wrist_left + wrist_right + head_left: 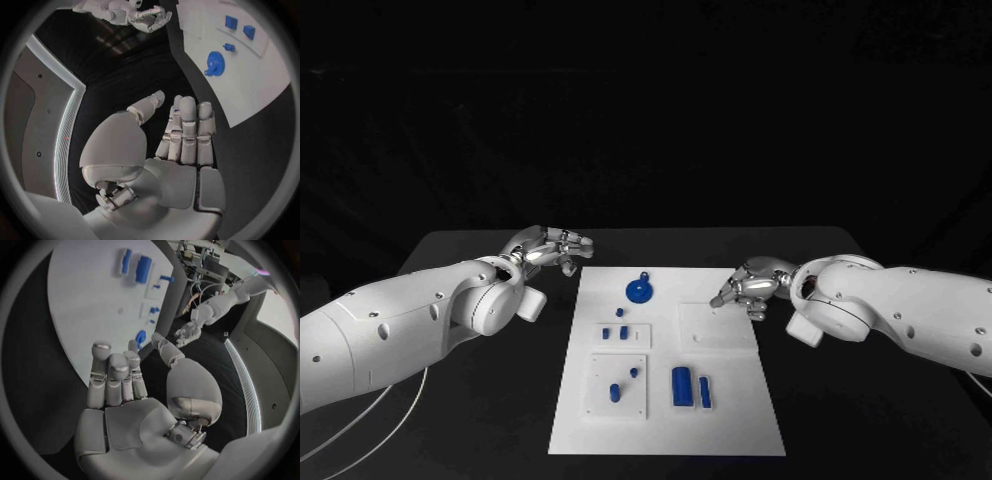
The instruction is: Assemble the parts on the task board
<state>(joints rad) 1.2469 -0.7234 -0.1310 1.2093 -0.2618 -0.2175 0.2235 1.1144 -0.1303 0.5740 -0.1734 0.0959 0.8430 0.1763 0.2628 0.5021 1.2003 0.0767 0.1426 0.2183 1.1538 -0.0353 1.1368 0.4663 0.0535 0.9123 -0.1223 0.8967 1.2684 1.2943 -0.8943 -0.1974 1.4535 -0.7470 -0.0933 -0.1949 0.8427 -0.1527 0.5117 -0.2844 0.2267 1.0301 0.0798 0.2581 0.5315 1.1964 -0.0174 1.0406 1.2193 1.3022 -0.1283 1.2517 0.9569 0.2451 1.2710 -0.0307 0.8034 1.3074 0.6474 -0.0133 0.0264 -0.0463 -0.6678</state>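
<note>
While both the left hand (554,247), off the task board's (733,420) far left corner, and the right hand (749,287), over its right edge, hover empty with fingers loose, the parts (682,386) scattered on the board look small, rigid and light, best pinched by their sides.

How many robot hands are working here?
2. The left robot hand is off the white task board's far left corner; the right robot hand is at its right edge.
</note>
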